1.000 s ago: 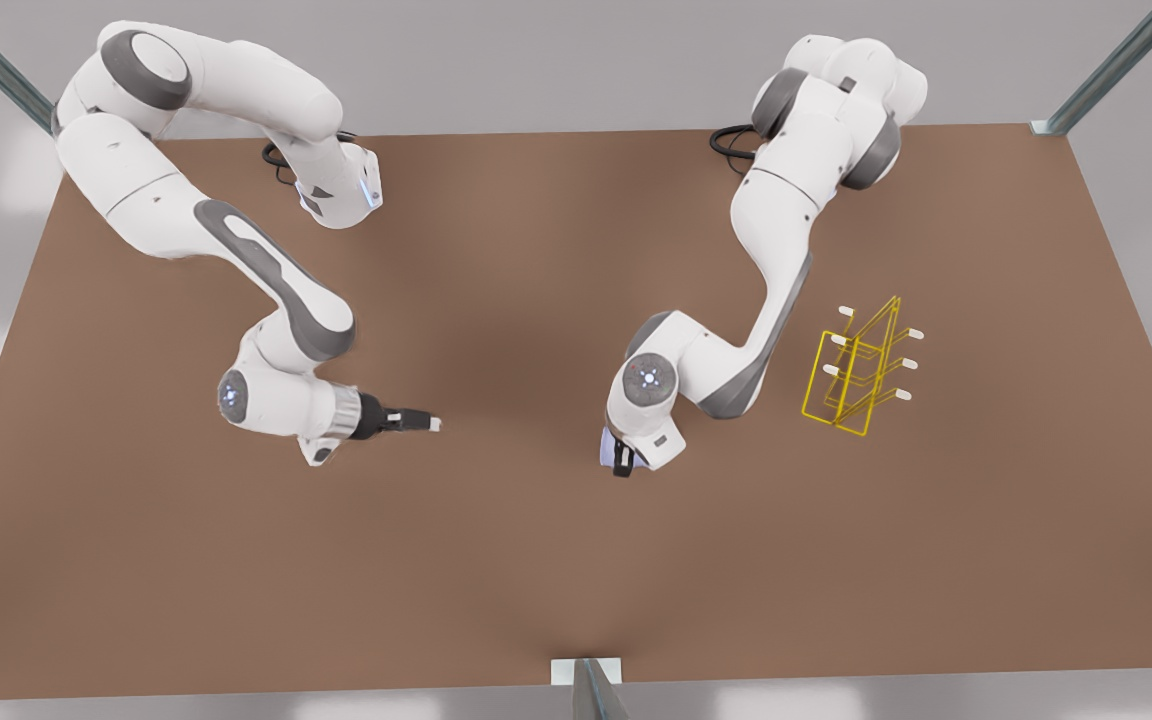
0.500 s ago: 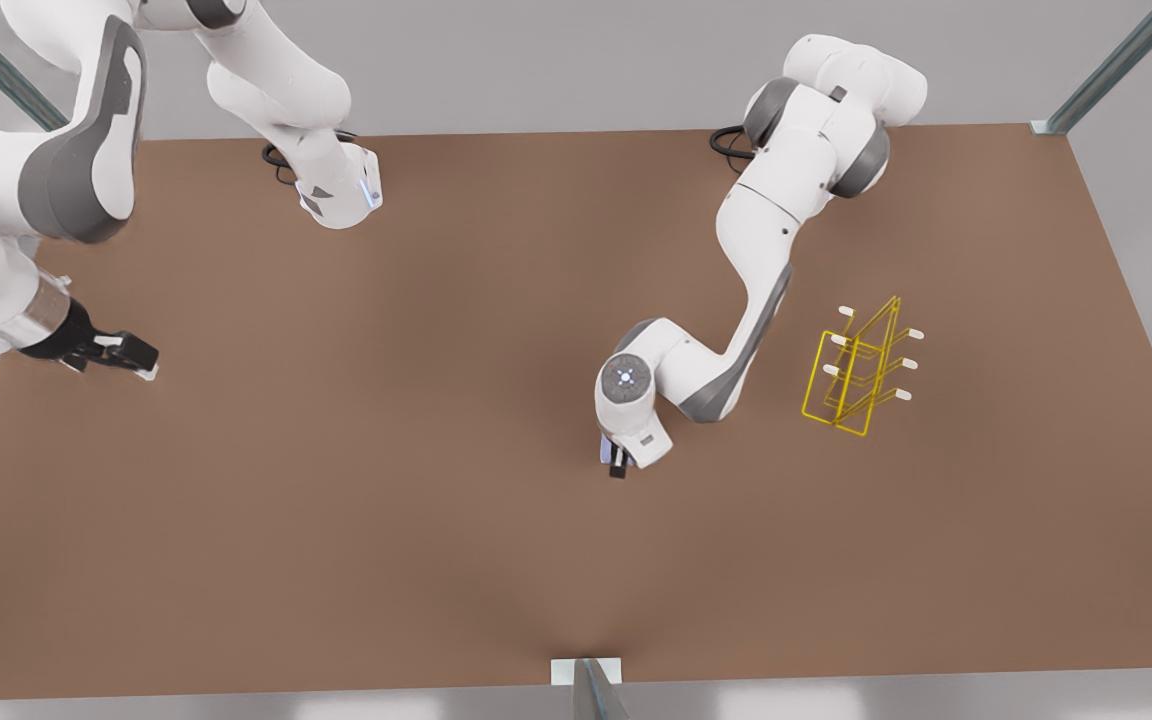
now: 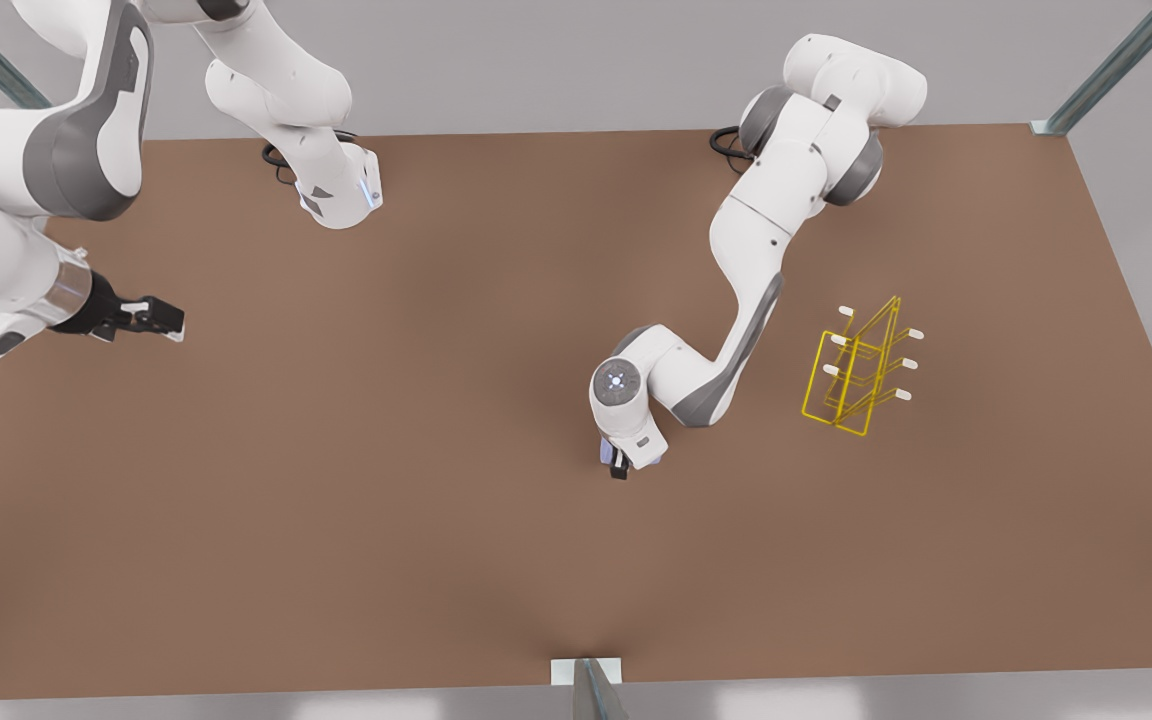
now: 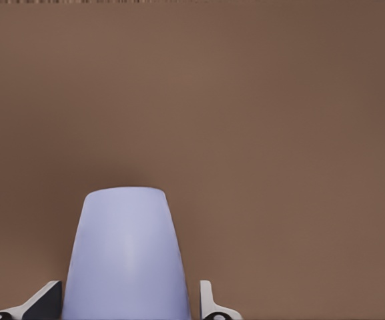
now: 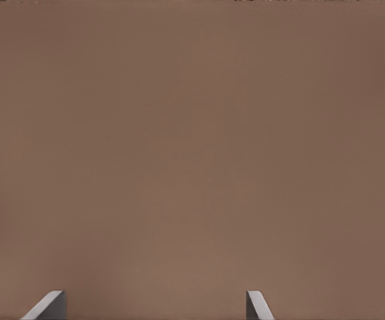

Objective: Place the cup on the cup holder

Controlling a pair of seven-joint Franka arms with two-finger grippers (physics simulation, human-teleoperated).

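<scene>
Lavender cup (image 4: 125, 257) sits between the left tool's (image 3: 619, 466) spread fingers, unclamped.
Right tool (image 3: 161, 319), fingers apart, has swung aside over the counter (image 3: 436, 520); holder (image 3: 861, 365) waits well apart.

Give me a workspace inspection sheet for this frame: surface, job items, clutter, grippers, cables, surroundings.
Surface: brown tabletop, flat and bare over most of its area.
Cup: lavender-blue cup sits between the left gripper's fingers, mostly hidden under the wrist in the front view.
Cup holder: yellow wire cup holder stands on the table toward the front view's right, pegs free, apart from the cup.
Clutter: nothing seen.
Left gripper: left gripper near table centre, fingers flanking the cup; contact cannot be confirmed.
Right gripper: right gripper waits at the front view's left edge, open, holding nothing.
Cables: black cables coil at both arm bases.
Surroundings: grey walls, metal frame struts at the corners.
</scene>
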